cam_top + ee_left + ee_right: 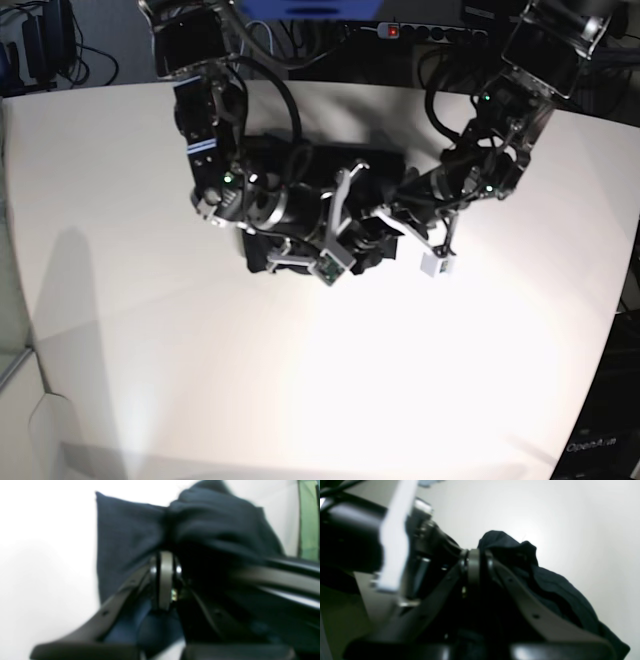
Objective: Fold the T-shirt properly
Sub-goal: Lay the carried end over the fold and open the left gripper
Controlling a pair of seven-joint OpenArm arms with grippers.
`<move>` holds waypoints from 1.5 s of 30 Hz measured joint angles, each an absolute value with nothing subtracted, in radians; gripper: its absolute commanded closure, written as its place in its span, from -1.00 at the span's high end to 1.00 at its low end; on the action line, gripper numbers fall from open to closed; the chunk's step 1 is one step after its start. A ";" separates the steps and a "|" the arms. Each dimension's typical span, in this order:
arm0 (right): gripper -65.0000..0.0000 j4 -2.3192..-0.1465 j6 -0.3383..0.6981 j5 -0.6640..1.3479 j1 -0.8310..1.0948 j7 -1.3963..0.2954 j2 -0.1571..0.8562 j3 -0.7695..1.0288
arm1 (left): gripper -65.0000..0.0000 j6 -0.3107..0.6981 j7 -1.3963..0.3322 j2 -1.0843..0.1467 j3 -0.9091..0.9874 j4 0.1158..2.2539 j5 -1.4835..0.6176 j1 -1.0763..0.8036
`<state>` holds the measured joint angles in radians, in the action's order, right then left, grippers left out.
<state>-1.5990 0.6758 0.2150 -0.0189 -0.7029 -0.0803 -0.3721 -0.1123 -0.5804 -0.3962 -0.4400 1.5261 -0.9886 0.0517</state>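
From the base cam you've got bare white counter (330, 400) nearest, w/ both arms meeting farther back over a dark bunched heap, the black T-shirt (262, 255), lying mid-counter toward the far side. It's mostly hidden under the arms; only bits of fabric show at the heap's left edge and behind.

Your left tool (165, 555) in its wrist cam: jaws drawn narrow and pinched on a gathered fold of the shirt. Cloth fans out to the left as a flat panel w/ a straight edge and bulges right as a rounded mound. Pic is blurry, so fabric detail is soft.

Your right tool (476, 555) in its wrist cam: jaws likewise narrow, closed on shirt fabric, which rises in a crumpled peak just past the fingertips and trails down to the lower right. To the left of that view, the other arm's dark body and a white part sit very close.

In the base cam the two tools are just beside each other at the heap; can't tell if they touch. Past the counter's far edge: cables and a power strip (430, 32) w/ a red light.
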 measured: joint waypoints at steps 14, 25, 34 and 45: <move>-0.98 -1.596 0.679 0.215 -0.019 -0.704 -0.080 -0.374 | -0.96 -0.094 -0.580 -0.423 -0.434 1.627 -1.010 -0.030; -0.98 -1.591 0.680 0.215 -0.016 -0.711 -0.086 -0.384 | -0.96 -0.092 -0.577 -0.474 -0.289 1.703 -1.016 -0.118; -0.97 -1.590 0.680 0.215 -0.016 -0.714 -0.086 -0.447 | -0.96 -0.086 -0.576 -0.502 -0.282 1.726 -1.010 -0.158; -0.95 -1.472 0.680 0.212 -0.034 -0.705 -0.100 -0.478 | -0.96 -0.083 -0.569 -0.568 -0.281 1.692 -1.012 -0.184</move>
